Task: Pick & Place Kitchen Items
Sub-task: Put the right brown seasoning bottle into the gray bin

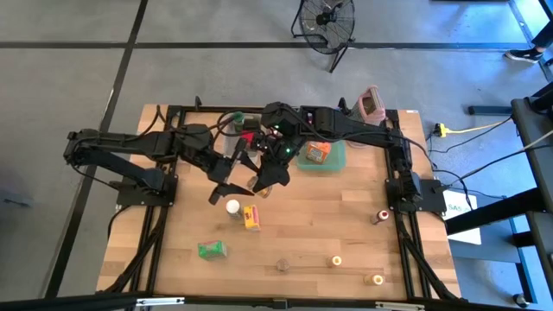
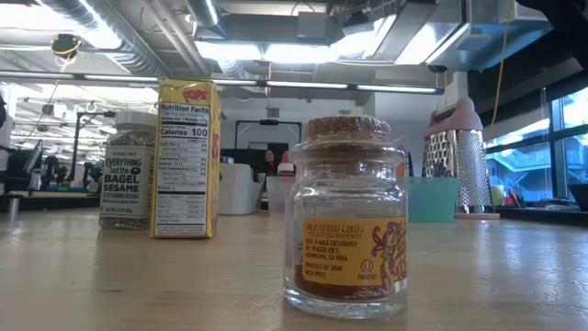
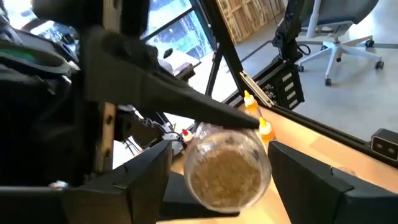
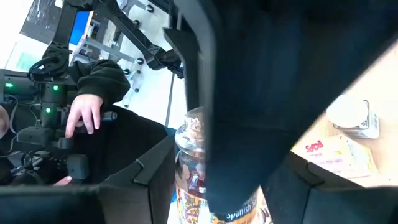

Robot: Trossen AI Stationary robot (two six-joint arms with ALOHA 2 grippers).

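Lowest in the high view we see small capped spice jars [image 1: 335,260] along the wooden table's [image 1: 346,216] front edge, with a green packet [image 1: 211,250] at lower left. Above them, centre frame, lie a yellow box [image 1: 251,218] and a white-capped bottle [image 1: 232,207]. Higher, left gripper [image 1: 232,186] closes around one clear glass spice jar [image 1: 255,183] that right gripper clasps. Behind: teal tray [image 1: 335,161], pink-topped grater [image 1: 371,104].

Left hand [image 3: 217,180]: two dark fingers [image 3: 134,180] spread, one to each side of the jar.
Jar [image 3: 227,168]: clear, rounded, holding brownish grains, seen end-on between the fingers.
Other arm [image 3: 155,93]: dark, crossing just over the jar.
Bench [image 3: 323,140]: wooden.
Orange-capped bottles [image 3: 265,128]: two, beyond the jar.
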